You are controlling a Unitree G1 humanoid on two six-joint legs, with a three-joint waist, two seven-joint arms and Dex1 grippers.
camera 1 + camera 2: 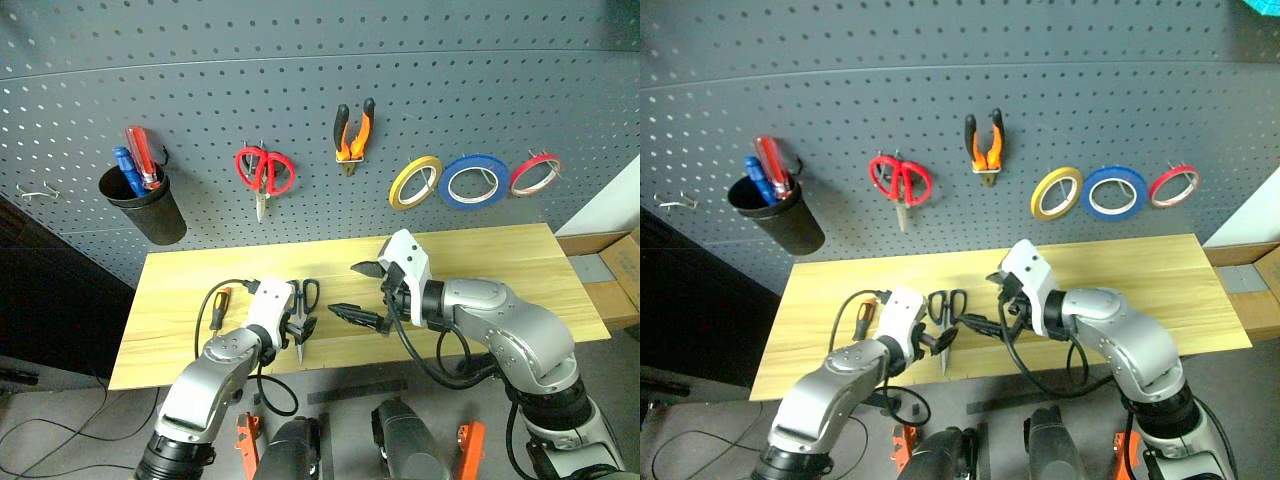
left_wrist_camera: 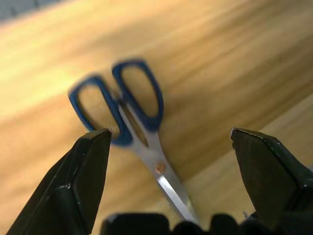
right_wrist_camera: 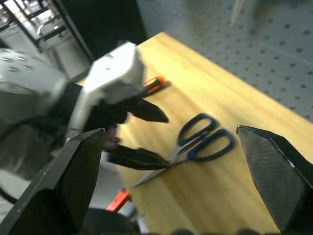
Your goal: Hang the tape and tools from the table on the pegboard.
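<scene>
Pegboard [image 1: 300, 90]: dark grey perforated wall panel behind the tabletop, with tools and tape rolls hung on it.
Tabletop [image 1: 500, 270]: light yellowish wood planks, lying flat in front of the pegboard.
Blue tape [image 1: 476, 182]: wide flat ring, hung on the pegboard between a yellow roll [image 1: 415, 182] and a red roll [image 1: 535, 173].
Pliers [image 1: 353, 133]: orange-and-black handles, hung on the pegboard with handles up, above the middle of the tabletop.
Blue-handled scissors [image 2: 132, 122]: lying flat on the tabletop, handle loops toward the pegboard, blades toward the near edge; seen between the left claw's fingers in the left wrist view.
Screwdriver [image 1: 219, 305]: orange-and-black handle, lying on the tabletop just left of the left claw.
Left claw [image 1: 301, 333]: fingers wide apart, empty, low over the scissors, astride the blades; whether it touches them cannot be told.
Right claw [image 1: 360, 292]: fingers wide apart, empty, above the tabletop just right of the scissors, pointing toward the left claw.
Red-handled scissors [image 1: 264, 172]: hung on the pegboard, blades down, left of the pliers.
Black cup [image 1: 145, 205]: fixed to the pegboard at left, holding a red screwdriver [image 1: 140, 155] and a blue screwdriver [image 1: 125, 168].
</scene>
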